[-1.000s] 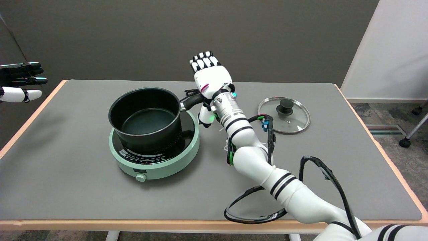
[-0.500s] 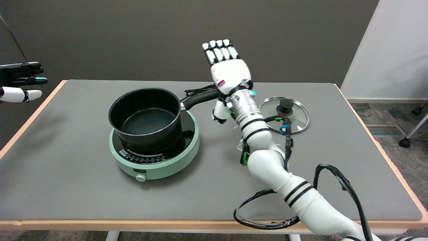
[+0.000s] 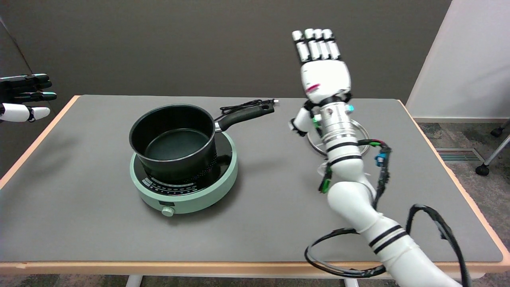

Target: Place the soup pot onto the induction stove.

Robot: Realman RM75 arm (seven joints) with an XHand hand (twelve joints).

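White and black right hand (image 3: 323, 71) is up in the air over the far right part of the table, fingers stretched straight and pointing up, thumb sticking out to the side lower down, holding nothing at all. It's well clear of the pot handle. Right under the wrist you can see a bit of the glass lid (image 3: 360, 148) lying flat on the table, mostly covered by the arm.

Off to the left, the black soup pot (image 3: 174, 139) is sitting upright on the mint green induction stove (image 3: 187, 177), a little toward the back-left of the cooktop, and its handle (image 3: 246, 114) pokes out toward the back right. The stove's black power cord (image 3: 244, 105) is bunched up just behind that handle.

All of that rests on the grey table (image 3: 79, 207) with the wood-coloured edge.
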